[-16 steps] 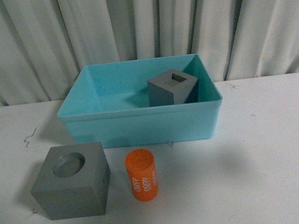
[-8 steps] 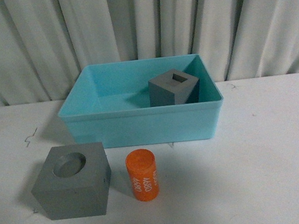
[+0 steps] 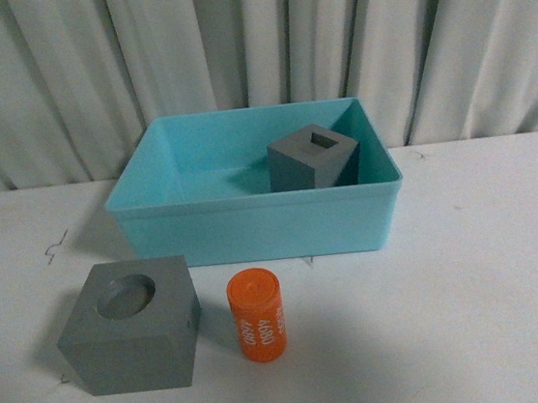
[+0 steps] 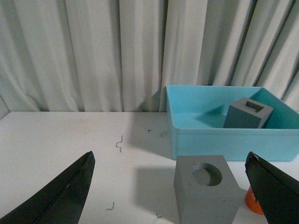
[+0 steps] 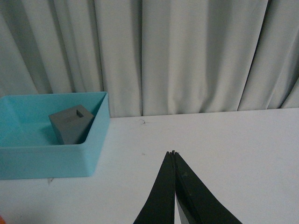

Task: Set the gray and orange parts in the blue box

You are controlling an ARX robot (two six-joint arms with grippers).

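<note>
In the front view the blue box [image 3: 253,228] stands at the back middle of the white table. A gray cube with a rectangular slot [image 3: 311,158] sits inside it at the right. A gray cube with a round recess [image 3: 129,339] and the upright orange cylinder [image 3: 257,316] stand in front of the box, apart from it. My left gripper [image 4: 169,156] is open and empty, its jaws wide on either side of the recess cube [image 4: 201,196], short of it. My right gripper [image 5: 173,153] is shut and empty over bare table, right of the box [image 5: 46,161].
Gray-white curtains hang close behind the table. The table top has a few small dark marks [image 4: 119,143] to the left of the box. The slot cube also shows in the left wrist view [image 4: 245,114] and in the right wrist view [image 5: 70,126].
The whole scene has shifted a few pixels to the right in the front view, and the orange cylinder's print has turned slightly. Nothing was taken hold of or let go.
</note>
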